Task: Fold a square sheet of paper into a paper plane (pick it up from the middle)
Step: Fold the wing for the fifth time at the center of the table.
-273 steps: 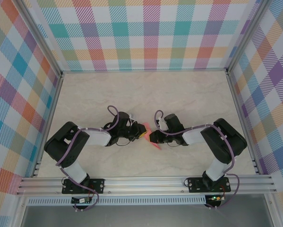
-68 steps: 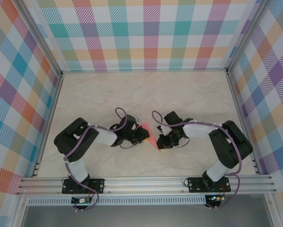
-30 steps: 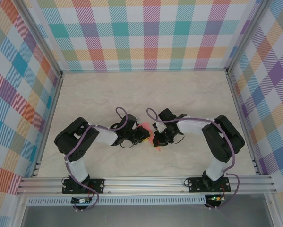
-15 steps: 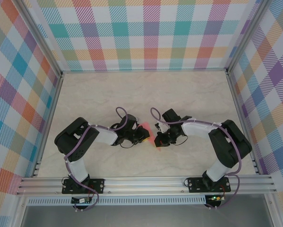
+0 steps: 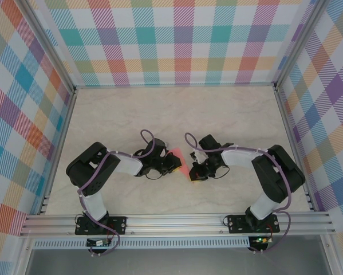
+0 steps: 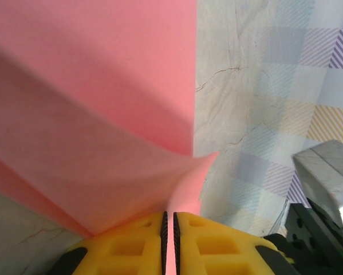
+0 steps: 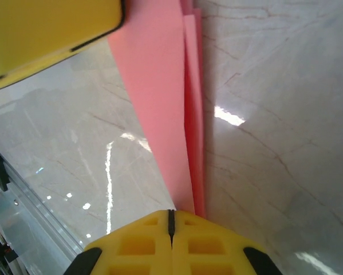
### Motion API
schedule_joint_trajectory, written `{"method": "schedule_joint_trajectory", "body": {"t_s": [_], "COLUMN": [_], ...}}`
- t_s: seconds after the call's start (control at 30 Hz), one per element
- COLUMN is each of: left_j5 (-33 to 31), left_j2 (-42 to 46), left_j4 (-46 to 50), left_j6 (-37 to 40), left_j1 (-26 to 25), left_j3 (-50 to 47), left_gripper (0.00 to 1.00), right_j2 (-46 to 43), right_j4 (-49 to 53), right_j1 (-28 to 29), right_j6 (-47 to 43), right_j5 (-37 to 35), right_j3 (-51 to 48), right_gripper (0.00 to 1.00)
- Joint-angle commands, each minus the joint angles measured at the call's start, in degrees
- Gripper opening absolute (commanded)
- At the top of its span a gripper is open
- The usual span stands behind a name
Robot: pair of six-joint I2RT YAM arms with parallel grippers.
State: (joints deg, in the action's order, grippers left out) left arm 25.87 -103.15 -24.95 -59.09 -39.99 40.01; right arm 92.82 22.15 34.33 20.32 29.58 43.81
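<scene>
A thin salmon-pink sheet of paper (image 5: 181, 162), folded into a narrow layered shape, lies near the middle of the pale marbled surface (image 5: 177, 114), a little toward its near edge. Both arms reach in to that middle spot from either side, with the paper between them.

The left gripper (image 5: 172, 164) sits just left of the surface's centre. In the left wrist view its yellow fingers (image 6: 217, 240) are clenched on the salmon-pink sheet of paper (image 6: 102, 103). A flap curls up off the flat part and runs into the thin slit between them at the left gripper (image 6: 168, 226). The rest of the sheet lies flat, with a straight right edge against the bare surface (image 6: 234, 114).

The right gripper (image 5: 192, 173) is just right of the centre and slightly nearer the near edge. In the right wrist view the right gripper (image 7: 171, 223) has its yellow fingers pressed fully together. The paper (image 7: 160, 114) tapers down toward them as a long strip, with several stacked edges along its right side. Its narrow end reaches the fingertips, but it is not clear whether they pinch it or only rest against it. A yellow finger (image 7: 45, 34) of the left gripper covers the strip's far end, with the glossy surface (image 7: 274, 114) on both sides.

Checked pastel walls (image 5: 177, 40) enclose the surface.
</scene>
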Motion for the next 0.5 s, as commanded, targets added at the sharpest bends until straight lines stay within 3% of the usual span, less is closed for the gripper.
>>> {"method": "schedule_joint_trajectory", "body": {"t_s": [0.0, 0.47], "left_j5": [-2.22, -2.77], "left_j2": [-1.35, -1.39], "left_j4": [4.82, 5.79], "left_j6": [0.56, 0.61], "left_j1": [0.46, 0.52], "left_j3": [-0.06, 0.07], "left_gripper": [0.13, 0.13], "right_j2": [-2.95, 0.94], "right_j4": [1.88, 3.39], "right_j1": [-0.14, -0.14], "right_j6": [0.15, 1.45], "right_j5": [0.89, -1.98], "right_j3": [-0.17, -3.12], "right_gripper": [0.01, 0.0]}}
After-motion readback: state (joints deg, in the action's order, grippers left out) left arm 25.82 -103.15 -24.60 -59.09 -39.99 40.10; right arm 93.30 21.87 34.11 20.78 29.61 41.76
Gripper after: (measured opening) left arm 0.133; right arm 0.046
